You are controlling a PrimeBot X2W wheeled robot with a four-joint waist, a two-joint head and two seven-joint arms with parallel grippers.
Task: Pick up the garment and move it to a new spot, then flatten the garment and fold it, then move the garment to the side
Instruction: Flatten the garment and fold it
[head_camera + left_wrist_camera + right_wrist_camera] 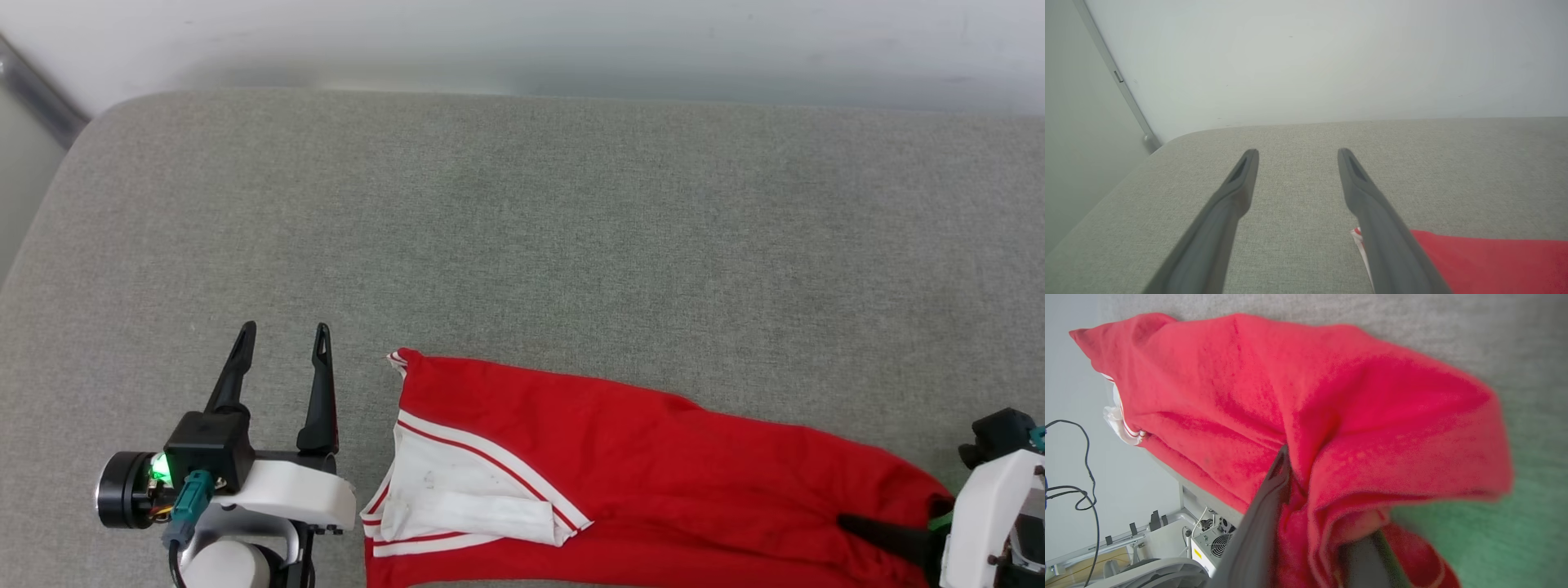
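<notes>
The garment [653, 457] lies along the near edge of the grey padded surface [522, 204]. It is red, and a white sleeve with red-and-white trim [457, 498] is folded on its left end. My left gripper [286, 331] stands open just left of that end, with nothing between its fingers. In the left wrist view the left gripper [1297, 152] points over bare surface, and the garment [1486, 261] shows beside the right finger. My right gripper [849, 523] is at the garment's right end. There one finger [1274, 486] lies on top of a bunched fold of the garment [1331, 396] and the other sits under it.
A pale wall [522, 41] rises behind the padded surface. The surface ends in a rounded corner at the far left [98, 122]. Past its near edge, cables [1081, 465] and a box with a fan [1220, 543] show low down.
</notes>
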